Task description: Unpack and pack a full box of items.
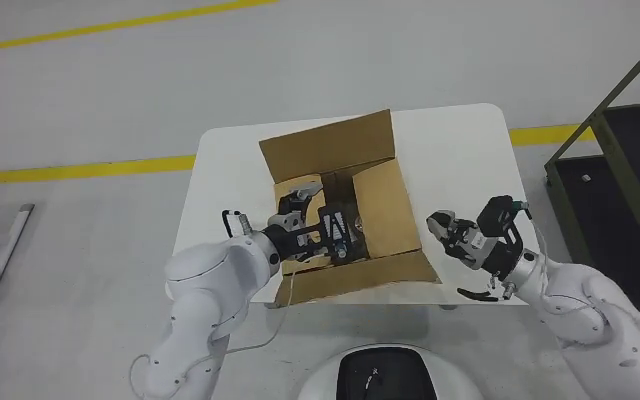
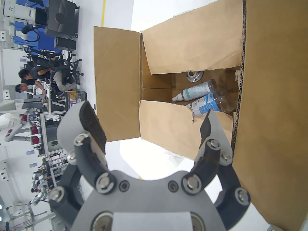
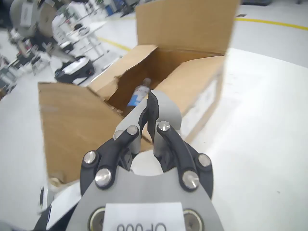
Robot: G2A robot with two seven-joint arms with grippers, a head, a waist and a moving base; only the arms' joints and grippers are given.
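Toward the near edge of the table [image 1: 460, 150], the left gripper [image 2: 146, 116] is hovering spread wide at the mouth of the open box [image 1: 330, 145], where two bottles [image 2: 197, 91] are lying side by side near a metal fitting [image 2: 193, 75]. The right gripper [image 3: 150, 102] is hanging pinched closed, empty, by the table's right edge. A clean pick is likely calling for a drop between the torn flaps [image 2: 166, 126] crowding the opening.

open cardboard box [image 1: 385, 210] on white table [image 1: 460, 150], left claw [image 1: 338, 233] over its opening.
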